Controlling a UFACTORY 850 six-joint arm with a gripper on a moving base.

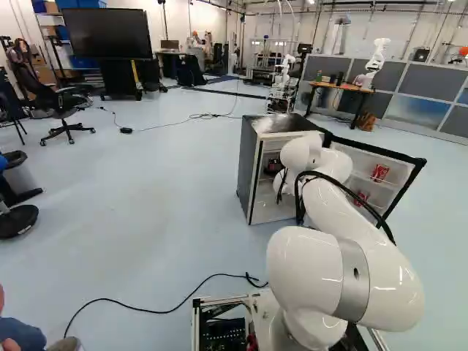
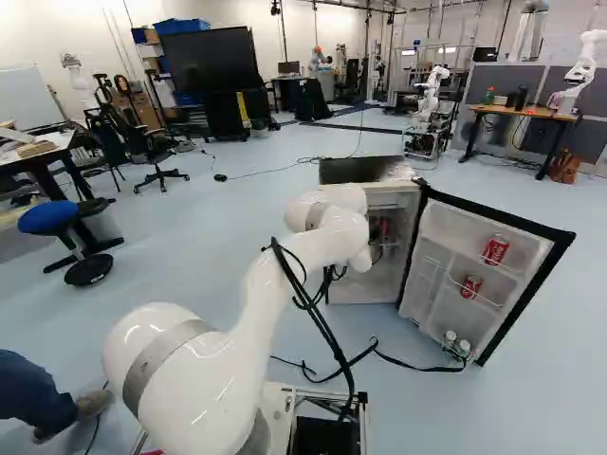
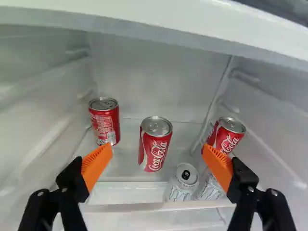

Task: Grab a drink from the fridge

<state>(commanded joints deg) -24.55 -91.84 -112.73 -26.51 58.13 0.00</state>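
The end effector (image 1: 273, 167) points into the fridge (image 1: 249, 164), its fingers spread wide with an open gap between the orange pads (image 3: 97, 163); I can't tell whether either pad touches anything. Seen from the wrist, the end effector (image 3: 157, 148) has white fridge walls at nine and three o'clock and a pale panel (image 3: 144, 36) overhead. At one o'clock, close to the finger on that side, two silver cans (image 3: 184, 180) sit side by side, nearer than the red ones, their bases hidden. That same finger partly covers a side red can (image 3: 226, 137), also at one o'clock and a bit farther in. Another can, the far red can (image 3: 104, 121), stands upright at eleven o'clock, by the wall. The door (image 2: 446, 232) hangs open at three o'clock from the fridge's opening in the right base view, with two door cans (image 2: 495, 249), both red, on its racks and two small pale-topped containers (image 2: 450, 336) low down; a black cable runs along the floor by its foot. As for the drink, the middle red can (image 3: 155, 144) stands upright at twelve o'clock, straight ahead, between the fingers' lines and beyond the pads.
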